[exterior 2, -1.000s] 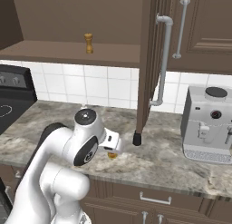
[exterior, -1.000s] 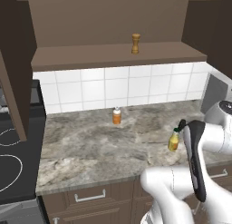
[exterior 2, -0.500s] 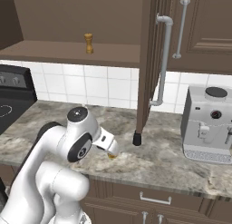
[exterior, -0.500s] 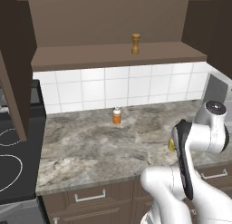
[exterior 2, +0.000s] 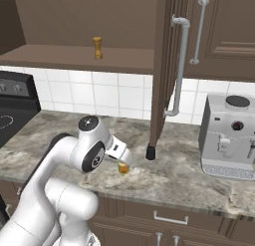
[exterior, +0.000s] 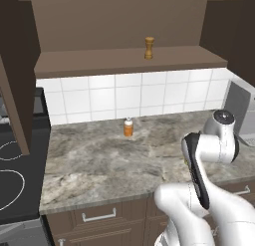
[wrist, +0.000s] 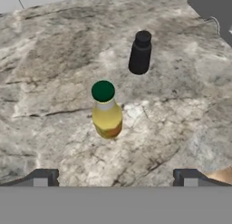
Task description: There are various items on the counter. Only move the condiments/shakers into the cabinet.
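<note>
Mid-frame in the hand view, the yellow bottle (wrist: 107,112) stands on the counter (wrist: 54,82); the black shaker (wrist: 140,53) is above it, apart. The gripper (wrist: 116,177) fingers are spread wide at the bottom edge, holding nothing.

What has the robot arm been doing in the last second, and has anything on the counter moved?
The arm swung over the yellow bottle, hiding it in the left base view, with its open hand above the bottle, holding nothing. The black shaker, orange bottle and brown shaker on the cabinet shelf stayed put.
</note>
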### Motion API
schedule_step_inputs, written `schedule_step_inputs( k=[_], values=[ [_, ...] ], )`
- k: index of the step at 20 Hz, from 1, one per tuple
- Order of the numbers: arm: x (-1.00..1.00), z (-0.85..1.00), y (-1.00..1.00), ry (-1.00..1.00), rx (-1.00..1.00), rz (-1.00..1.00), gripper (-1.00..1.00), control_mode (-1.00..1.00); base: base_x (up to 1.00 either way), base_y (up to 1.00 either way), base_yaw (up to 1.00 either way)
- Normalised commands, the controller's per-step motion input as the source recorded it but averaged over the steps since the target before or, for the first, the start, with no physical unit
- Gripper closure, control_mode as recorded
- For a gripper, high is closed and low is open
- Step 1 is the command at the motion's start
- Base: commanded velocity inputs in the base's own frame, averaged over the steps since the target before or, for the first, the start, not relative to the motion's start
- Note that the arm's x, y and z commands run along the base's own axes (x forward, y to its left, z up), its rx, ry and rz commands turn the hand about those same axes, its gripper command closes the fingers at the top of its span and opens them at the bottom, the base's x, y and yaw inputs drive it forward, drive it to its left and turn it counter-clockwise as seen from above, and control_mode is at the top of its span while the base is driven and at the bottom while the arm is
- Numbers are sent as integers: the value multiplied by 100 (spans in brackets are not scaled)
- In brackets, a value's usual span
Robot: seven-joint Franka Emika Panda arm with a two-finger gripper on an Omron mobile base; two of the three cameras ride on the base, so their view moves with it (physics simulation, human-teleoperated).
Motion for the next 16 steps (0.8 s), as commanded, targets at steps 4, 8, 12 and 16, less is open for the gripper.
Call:
schedule_step_inputs(
  k=[4,8,12,16],
  values=[
    [26,-33,0,0,-2,3,-100,-100,0,0,0],
    [16,-36,-3,1,0,7,-100,-100,0,0,0],
    [15,-32,-7,0,0,6,-100,-100,0,0,0],
    [13,-25,-13,0,0,5,-100,-100,0,0,0]
  ],
)
